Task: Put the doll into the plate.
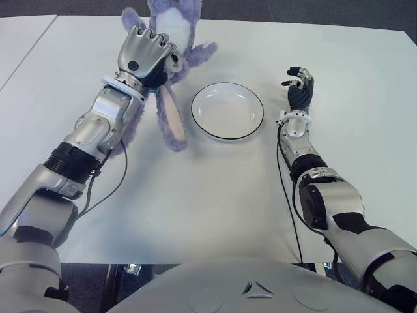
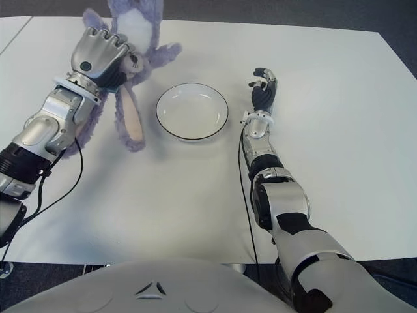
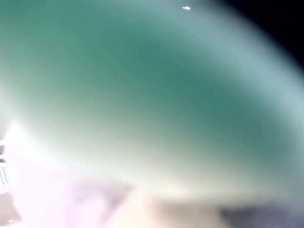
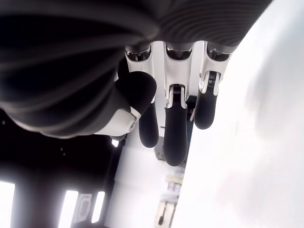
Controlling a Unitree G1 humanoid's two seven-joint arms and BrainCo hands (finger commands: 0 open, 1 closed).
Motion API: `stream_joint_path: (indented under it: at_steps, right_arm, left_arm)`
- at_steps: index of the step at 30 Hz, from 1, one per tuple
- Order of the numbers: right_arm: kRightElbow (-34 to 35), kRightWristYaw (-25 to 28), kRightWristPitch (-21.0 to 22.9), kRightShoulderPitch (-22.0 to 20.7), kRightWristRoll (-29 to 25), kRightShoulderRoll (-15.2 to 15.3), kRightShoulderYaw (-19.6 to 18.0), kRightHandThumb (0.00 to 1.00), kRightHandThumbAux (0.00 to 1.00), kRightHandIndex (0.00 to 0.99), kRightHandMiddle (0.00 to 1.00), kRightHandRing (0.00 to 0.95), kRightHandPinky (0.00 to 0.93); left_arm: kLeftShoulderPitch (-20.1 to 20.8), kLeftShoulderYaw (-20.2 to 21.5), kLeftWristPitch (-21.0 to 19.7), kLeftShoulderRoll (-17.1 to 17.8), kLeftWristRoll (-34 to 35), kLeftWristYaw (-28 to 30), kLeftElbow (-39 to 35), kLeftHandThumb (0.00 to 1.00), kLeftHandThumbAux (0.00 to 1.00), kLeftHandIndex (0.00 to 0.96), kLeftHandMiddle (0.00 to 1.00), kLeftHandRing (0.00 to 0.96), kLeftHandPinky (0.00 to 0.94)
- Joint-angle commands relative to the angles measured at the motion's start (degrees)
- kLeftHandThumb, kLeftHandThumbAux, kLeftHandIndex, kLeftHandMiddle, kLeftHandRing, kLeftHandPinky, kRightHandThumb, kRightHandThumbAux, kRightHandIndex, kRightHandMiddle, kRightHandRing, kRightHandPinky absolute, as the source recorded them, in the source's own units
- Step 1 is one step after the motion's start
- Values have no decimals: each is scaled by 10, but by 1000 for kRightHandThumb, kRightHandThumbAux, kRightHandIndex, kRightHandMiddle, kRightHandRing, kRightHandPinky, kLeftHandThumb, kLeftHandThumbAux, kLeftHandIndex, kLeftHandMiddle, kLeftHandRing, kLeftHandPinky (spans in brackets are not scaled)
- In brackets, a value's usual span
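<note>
Left of round white plate [image 1: 227,110], left hand [image 1: 144,55] gripping fluffy purple doll [image 1: 174,78], right hand [image 1: 299,85] relaxed, holding nothing

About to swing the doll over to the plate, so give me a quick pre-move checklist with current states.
1. Left hand closed on the doll: ok.
2. Doll clear of the table: cannot tell; long ears hang low.
3. Plate empty, upright: ok.
4. Path from doll to plate unobstructed: ok.
5. Right hand beside the plate's right, holding nothing: ok.
6. Left wrist view usable: not ok, blocked.
</note>
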State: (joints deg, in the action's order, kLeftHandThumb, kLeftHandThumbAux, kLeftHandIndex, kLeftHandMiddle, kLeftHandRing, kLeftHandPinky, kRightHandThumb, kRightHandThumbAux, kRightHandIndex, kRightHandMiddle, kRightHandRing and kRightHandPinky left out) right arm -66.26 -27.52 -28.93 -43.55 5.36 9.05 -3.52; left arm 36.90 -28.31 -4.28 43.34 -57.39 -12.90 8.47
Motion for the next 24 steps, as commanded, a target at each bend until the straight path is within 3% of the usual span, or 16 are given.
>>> stream_joint_path:
  at_steps: [1, 19, 24]
  right_arm:
    - [-103, 7, 12, 196, 19, -55, 10, 1000, 666, 305, 322, 463, 264]
    - [-104, 4, 13, 195, 24, -51, 14, 1000, 666, 313, 317, 463, 265]
    - [-104, 2, 16, 194, 26, -51, 16, 1000, 665, 313, 318, 463, 262]
  left_arm:
    - [-22, 22, 5, 4, -33, -19, -22, 546, 759, 796, 889, 866, 876]
    - [-7, 19, 22, 1, -61, -42, -15, 562, 754, 809, 901, 875, 883]
    - [-27, 13, 30, -11, -58, -13, -89, 570, 756, 814, 903, 878, 889]
